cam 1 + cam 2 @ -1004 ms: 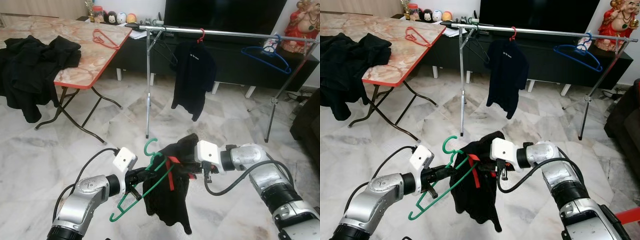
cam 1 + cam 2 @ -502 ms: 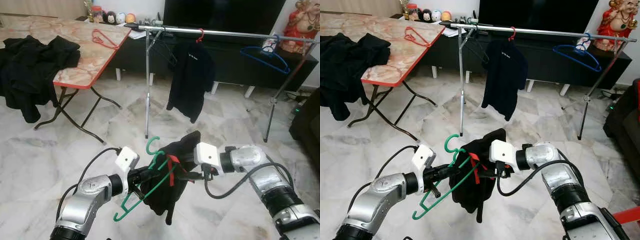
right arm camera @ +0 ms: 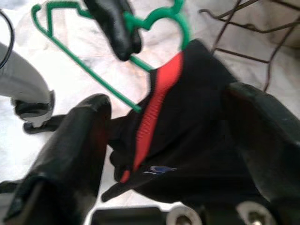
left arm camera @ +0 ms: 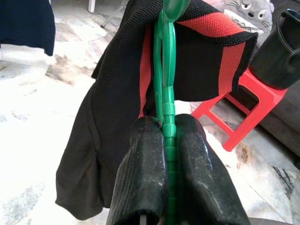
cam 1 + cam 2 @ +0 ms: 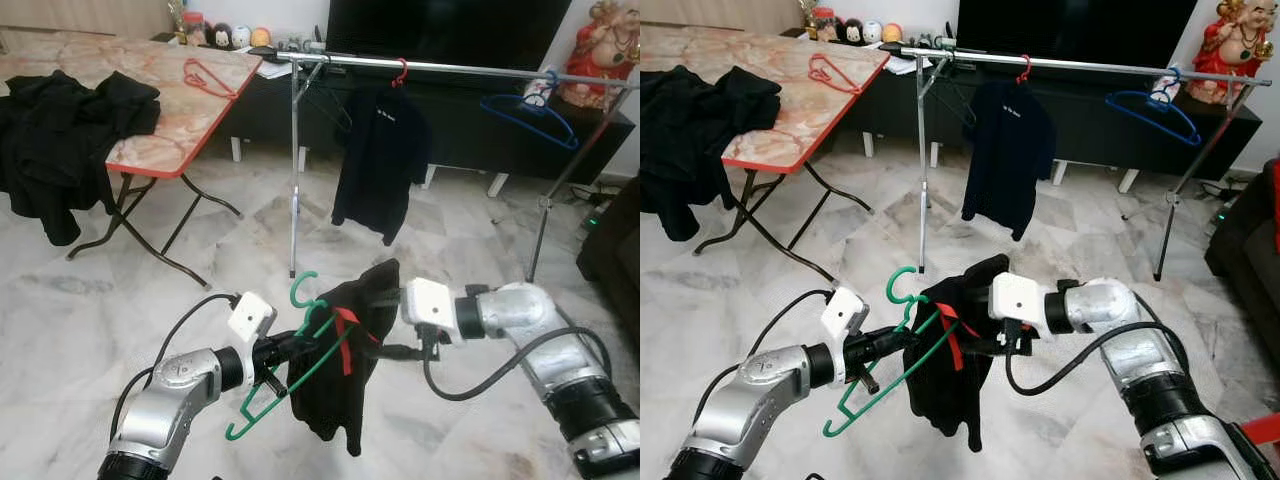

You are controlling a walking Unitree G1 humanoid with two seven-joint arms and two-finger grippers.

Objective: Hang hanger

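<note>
Low in the centre of the head views, the green hanger [image 5: 290, 365] hangs tilted in the air between the two arms, with a black garment [image 5: 345, 370] with red trim draped over it. The left gripper [image 4: 167, 140] has its fingers [image 4: 140, 178] clenched on the hanger's bar. The right gripper [image 3: 173, 126] sits at the garment with its fingers spread on either side of the cloth. Compared with a second ago, the right arm has pulled toward the right of the frame and the garment hangs about as long and as wide as before. Further up, the clothes rail [image 5: 470, 68] carries a dark shirt [image 5: 380, 160] and a blue hanger [image 5: 530, 108]. At upper left, the bench [image 5: 170, 110] holds black clothes [image 5: 60, 120].
</note>
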